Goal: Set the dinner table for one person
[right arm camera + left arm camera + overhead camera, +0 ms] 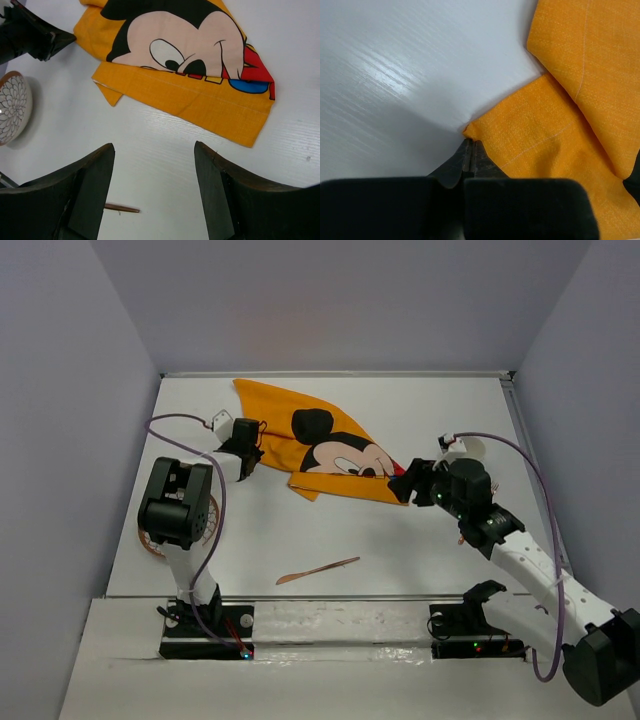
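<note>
left claw pinched shut on the cloth at its left edge, likely to spread it flat; right claw gaping, empty, beside the right corner; table beneath all.

Looking like a robotics lab cell, going by grey walls around the dinner table and cabled arm bases at its edge.

Dinner table: cloth, bowl, utensil
</note>
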{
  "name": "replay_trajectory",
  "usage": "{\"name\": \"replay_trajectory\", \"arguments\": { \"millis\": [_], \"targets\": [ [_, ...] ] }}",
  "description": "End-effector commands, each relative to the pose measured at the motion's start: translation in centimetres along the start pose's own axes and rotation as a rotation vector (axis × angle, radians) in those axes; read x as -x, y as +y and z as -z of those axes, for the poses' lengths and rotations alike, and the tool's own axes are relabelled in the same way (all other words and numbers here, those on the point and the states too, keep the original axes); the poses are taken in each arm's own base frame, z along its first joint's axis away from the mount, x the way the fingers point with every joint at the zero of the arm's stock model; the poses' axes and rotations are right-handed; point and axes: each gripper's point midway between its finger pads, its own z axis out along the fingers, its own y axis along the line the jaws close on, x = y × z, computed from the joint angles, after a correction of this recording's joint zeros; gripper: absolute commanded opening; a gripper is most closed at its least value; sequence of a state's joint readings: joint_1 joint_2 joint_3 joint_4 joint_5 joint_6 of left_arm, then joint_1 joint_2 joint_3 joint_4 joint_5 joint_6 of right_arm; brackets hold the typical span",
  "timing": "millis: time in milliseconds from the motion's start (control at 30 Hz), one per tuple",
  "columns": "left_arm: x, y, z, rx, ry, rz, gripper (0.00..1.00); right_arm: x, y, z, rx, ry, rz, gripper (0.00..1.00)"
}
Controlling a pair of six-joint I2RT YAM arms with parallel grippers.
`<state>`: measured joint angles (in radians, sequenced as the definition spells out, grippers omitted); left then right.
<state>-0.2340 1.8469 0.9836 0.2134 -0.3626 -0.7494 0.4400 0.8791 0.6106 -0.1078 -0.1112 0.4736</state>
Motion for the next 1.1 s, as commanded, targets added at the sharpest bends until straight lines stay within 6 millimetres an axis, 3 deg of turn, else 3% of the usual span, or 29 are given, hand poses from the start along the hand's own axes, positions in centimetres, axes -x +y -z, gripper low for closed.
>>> {"name": "replay_trajectory", "arguments": {
  "millis": [0, 33, 133, 233, 333, 367, 433, 600, 933, 1000, 1067],
  "targets": [
    [3.4, -2.4, 1.0, -0.079, -0.091, -0.056, 0.00, -0.1, -1.8, -1.0, -0.087, -0.027, 0.003, 0.71],
    [4.2, -2.6, 1.3, -0.083, -0.112, -0.081, 0.00, -0.5, -3.5, -1.5, -0.166, -0.027, 0.007, 0.71],
    [6.9, -3.3, 3.4, -0.113, -0.185, -0.094, 0.00, -1.8, -5.8, -2.6, -0.269, 0.014, 0.004, 0.70],
    [9.3, -4.1, 5.6, -0.152, -0.246, -0.073, 0.00, -1.8, -6.7, -3.7, -0.318, 0.031, -0.017, 0.63],
    [10.1, -4.8, 6.5, -0.179, -0.257, -0.076, 0.00, -2.3, -8.8, -5.0, -0.423, 0.051, -0.008, 0.54],
    [10.1, -4.9, 6.6, -0.182, -0.255, -0.078, 0.00, -1.8, -9.3, -5.3, -0.443, 0.047, -0.013, 0.53],
    [10.2, -5.2, 7.0, -0.203, -0.251, -0.069, 0.00, -2.8, -10.5, -6.2, -0.478, 0.094, -0.003, 0.52],
    [10.5, -6.0, 7.9, -0.254, -0.252, -0.043, 0.00, -4.1, -10.7, -7.7, -0.471, 0.161, -0.010, 0.52],
    [11.4, -7.4, 9.8, -0.326, -0.262, -0.008, 0.00, -7.4, -12.8, -8.1, -0.542, 0.236, -0.025, 0.48],
    [11.7, -7.5, 10.2, -0.334, -0.269, -0.006, 0.00, -7.6, -13.0, -8.3, -0.547, 0.239, -0.023, 0.44],
    [12.1, -7.9, 10.7, -0.345, -0.279, -0.004, 0.00, -7.2, -13.0, -8.7, -0.541, 0.228, -0.008, 0.29]
  ]
}}
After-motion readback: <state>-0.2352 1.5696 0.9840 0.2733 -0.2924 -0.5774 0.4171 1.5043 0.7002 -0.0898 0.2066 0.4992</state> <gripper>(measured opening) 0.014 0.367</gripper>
